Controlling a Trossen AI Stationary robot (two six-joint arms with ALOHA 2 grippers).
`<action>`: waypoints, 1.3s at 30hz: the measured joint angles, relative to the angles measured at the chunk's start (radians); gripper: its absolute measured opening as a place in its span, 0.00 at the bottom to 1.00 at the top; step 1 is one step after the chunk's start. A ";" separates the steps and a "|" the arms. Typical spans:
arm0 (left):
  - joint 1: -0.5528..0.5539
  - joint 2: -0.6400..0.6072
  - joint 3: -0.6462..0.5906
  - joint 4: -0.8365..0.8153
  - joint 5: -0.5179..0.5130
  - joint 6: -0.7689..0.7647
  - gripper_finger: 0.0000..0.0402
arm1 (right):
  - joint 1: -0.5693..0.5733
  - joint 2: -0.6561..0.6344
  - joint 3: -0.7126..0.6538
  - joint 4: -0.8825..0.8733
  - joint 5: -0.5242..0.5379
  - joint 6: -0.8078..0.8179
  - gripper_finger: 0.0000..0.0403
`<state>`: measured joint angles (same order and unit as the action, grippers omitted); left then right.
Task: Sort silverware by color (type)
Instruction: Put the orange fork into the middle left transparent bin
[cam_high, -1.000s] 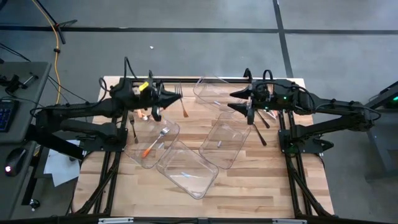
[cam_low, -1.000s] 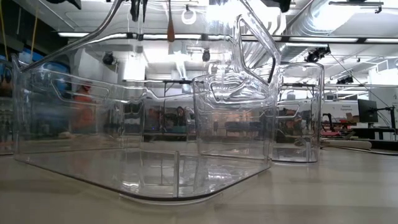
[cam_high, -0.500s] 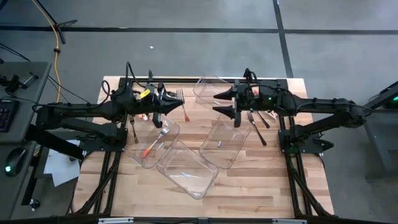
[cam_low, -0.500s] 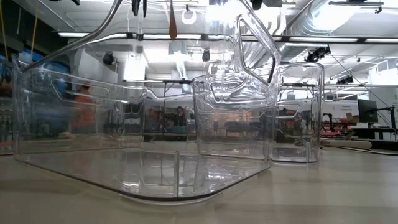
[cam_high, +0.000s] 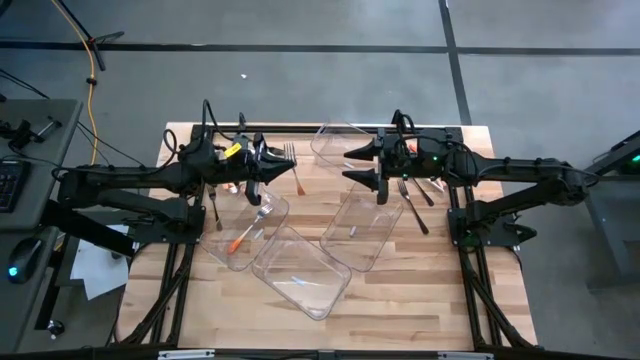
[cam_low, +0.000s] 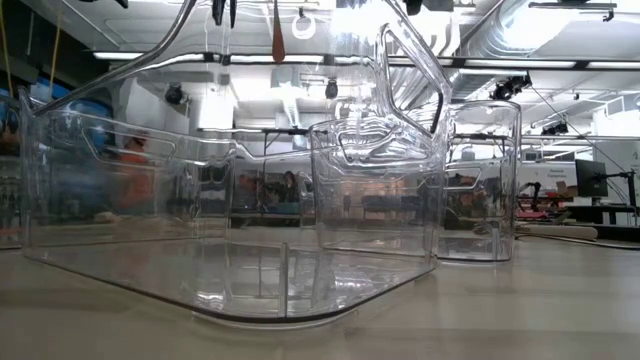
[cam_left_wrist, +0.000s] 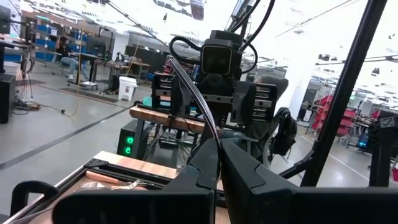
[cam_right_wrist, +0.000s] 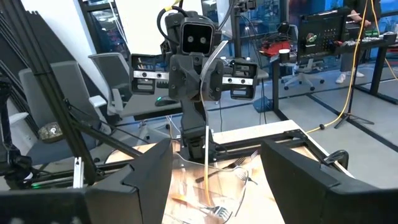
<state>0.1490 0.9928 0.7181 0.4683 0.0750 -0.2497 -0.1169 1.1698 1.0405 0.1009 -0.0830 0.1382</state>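
Right gripper (cam_right_wrist: 214, 165): fingers spread wide, empty
Beyond: left arm (cam_right_wrist: 189, 68) facing
Table (cam_right_wrist: 280, 134): forks (cam_right_wrist: 214, 210) in and beside clear bins (cam_right_wrist: 208, 180)

The table (cam_high: 400, 300) is light wood made of long planks, and it looks smooth. The bins (cam_high: 300, 270) are clear plastic, shiny and see-through. The fork (cam_high: 250, 227) in one bin has a silver metal head and an orange handle. The arms (cam_high: 120, 180) are dark and matt. The floor (cam_high: 300, 80) is dull grey.
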 joint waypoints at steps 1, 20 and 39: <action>0.000 0.000 0.000 0.000 0.000 0.000 0.00 | 0.000 0.000 0.000 0.000 0.000 0.000 0.57; -0.101 -0.048 0.388 -1.192 -0.198 -0.235 0.00 | 0.000 0.000 0.000 -0.007 0.004 -0.008 0.57; -0.300 0.062 0.243 -1.653 -0.298 -0.792 0.00 | 0.000 -0.001 0.000 -0.008 0.005 -0.008 0.57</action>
<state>-0.1507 1.0549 0.9613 -1.1843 -0.2228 -1.0416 -0.1173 1.1690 1.0405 0.0924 -0.0780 0.1303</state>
